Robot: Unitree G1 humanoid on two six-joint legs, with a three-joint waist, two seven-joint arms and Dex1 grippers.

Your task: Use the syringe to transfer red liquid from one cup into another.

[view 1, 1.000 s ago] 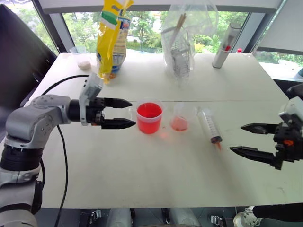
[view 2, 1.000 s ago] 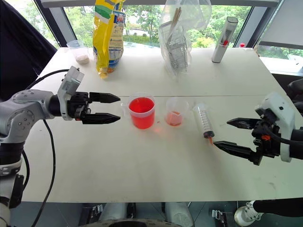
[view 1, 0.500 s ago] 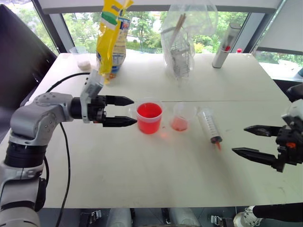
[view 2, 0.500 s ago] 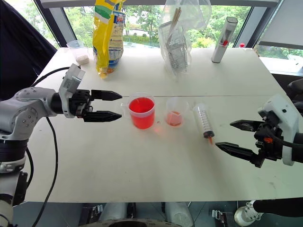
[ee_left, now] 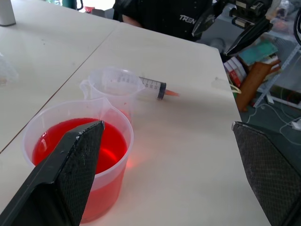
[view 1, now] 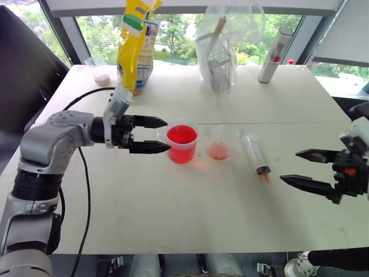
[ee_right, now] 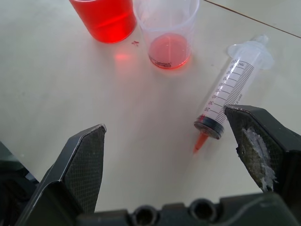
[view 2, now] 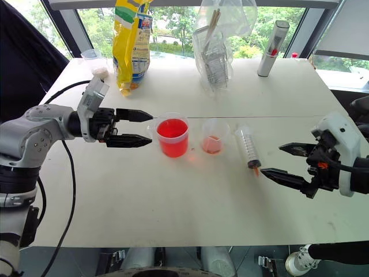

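On the white counter (view 1: 173, 219) the syringe (view 1: 255, 153) lies flat between the cups and the right gripper (view 1: 304, 168), its orange tip toward the near edge; in the left wrist view the small cup (ee_left: 115, 87) hides its plunger end. The wide cup (view 1: 182, 143) of red liquid (view 1: 181, 137) stands just left of the small cup, a narrow gap between them. The left gripper (view 1: 162, 135) hovers with jaws spread wide and empty, its tips just beside the wide cup; whether they touch it cannot be told. The right gripper is likewise wide open and empty, near the syringe's tip. The front half of the counter is bare.
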